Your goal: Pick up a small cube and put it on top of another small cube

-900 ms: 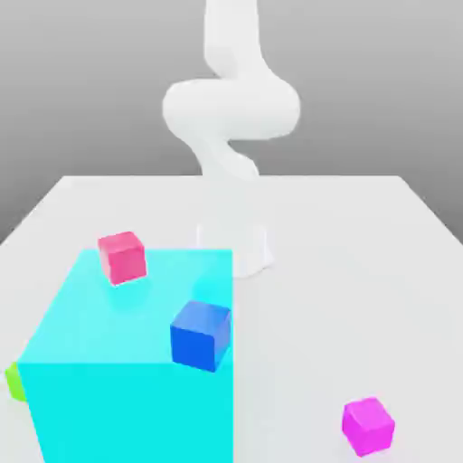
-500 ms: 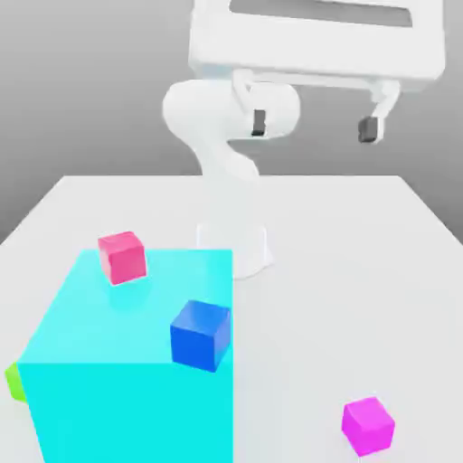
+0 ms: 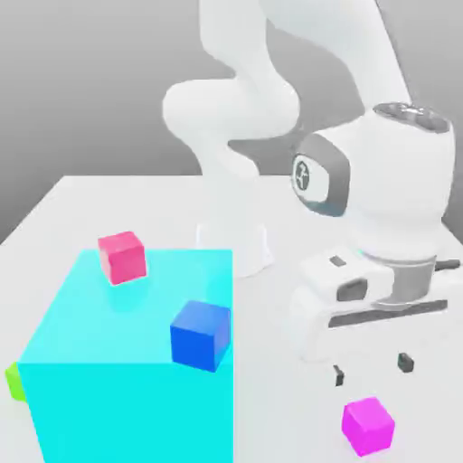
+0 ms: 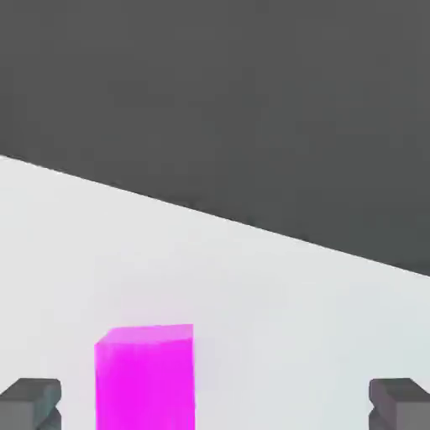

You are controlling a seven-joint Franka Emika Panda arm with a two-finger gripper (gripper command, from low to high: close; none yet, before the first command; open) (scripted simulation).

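White tabletop (image 3: 362, 217) stretched under a plain grey backdrop, and on it, near the front edge toward the exterior view's right, sat the small magenta cube (image 3: 368, 425), resting flat on the surface with nothing touching it. Directly above it hung the gripper (image 3: 372, 368), pointing down, its two dark fingertips (image 3: 338, 373) spread wide apart and clear of the cube, nothing between them. From the hand view, the magenta cube (image 4: 145, 376) stood on the white surface between the two grey fingertips (image 4: 31, 401), closer to one than to the other, with open space on both sides. The white Panda arm (image 3: 384, 181) arched over from its base (image 3: 249, 244) at the middle of the table and bent down over the cube. Well apart from all this, toward the exterior view's left, the small rose-pink cube (image 3: 122, 256) sat on the top face of a huge cyan cube (image 3: 136, 380), near that block's far left corner. A small blue cube (image 3: 200, 334) rested on the same top face, at its near right corner by the edge. A sliver of a green cube (image 3: 13, 381) showed at the cyan block's left side, mostly hidden behind it.
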